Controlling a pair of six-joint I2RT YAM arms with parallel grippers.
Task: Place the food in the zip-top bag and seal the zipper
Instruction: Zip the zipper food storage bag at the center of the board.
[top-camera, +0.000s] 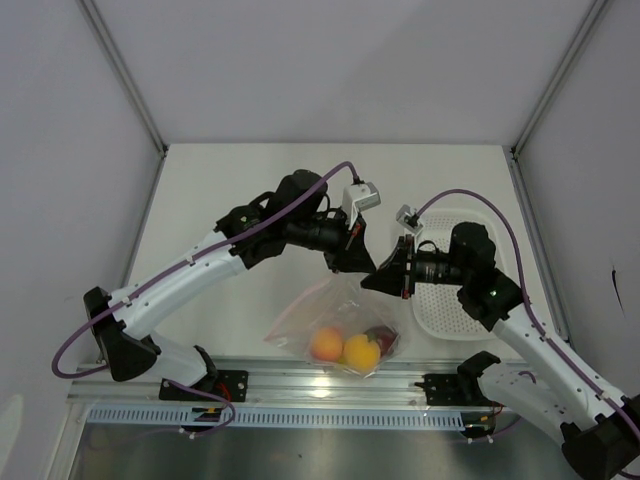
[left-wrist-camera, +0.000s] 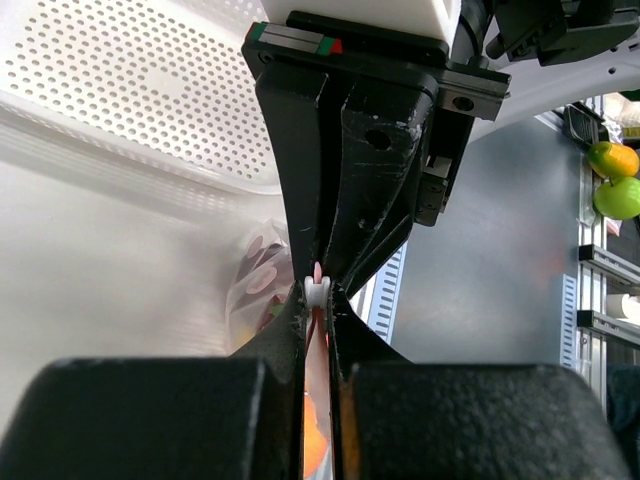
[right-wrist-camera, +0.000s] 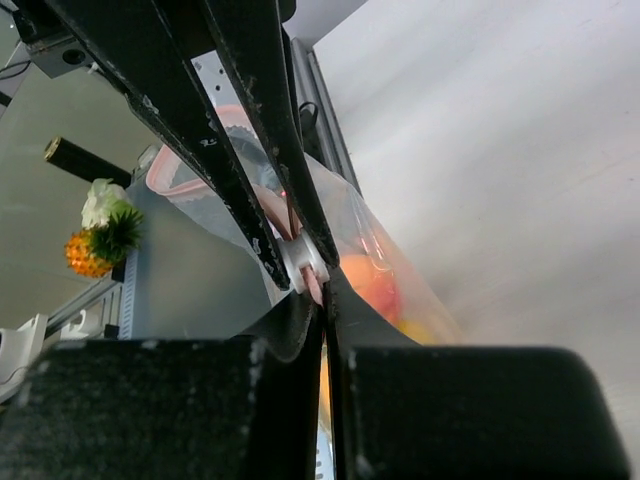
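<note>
Clamped fingers shut on the zipper (right-wrist-camera: 160, 180) at its white slider (right-wrist-camera: 305, 258), left gripper (left-wrist-camera: 318, 310) and right gripper (right-wrist-camera: 322, 290) tip to tip. Held zip-top bag (top-camera: 300, 325) hanging toward near desk (top-camera: 250, 200) edge, food (top-camera: 345, 348) inside; equally near both arms.

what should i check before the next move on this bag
1. Food inside the bag: ok, seen through the plastic.
2. Left gripper shut on the bag's top edge: ok.
3. Right gripper shut on the same edge: ok.
4. Zipper sealed along its full width: cannot tell.
5. Basket apart from the bag: ok.
</note>
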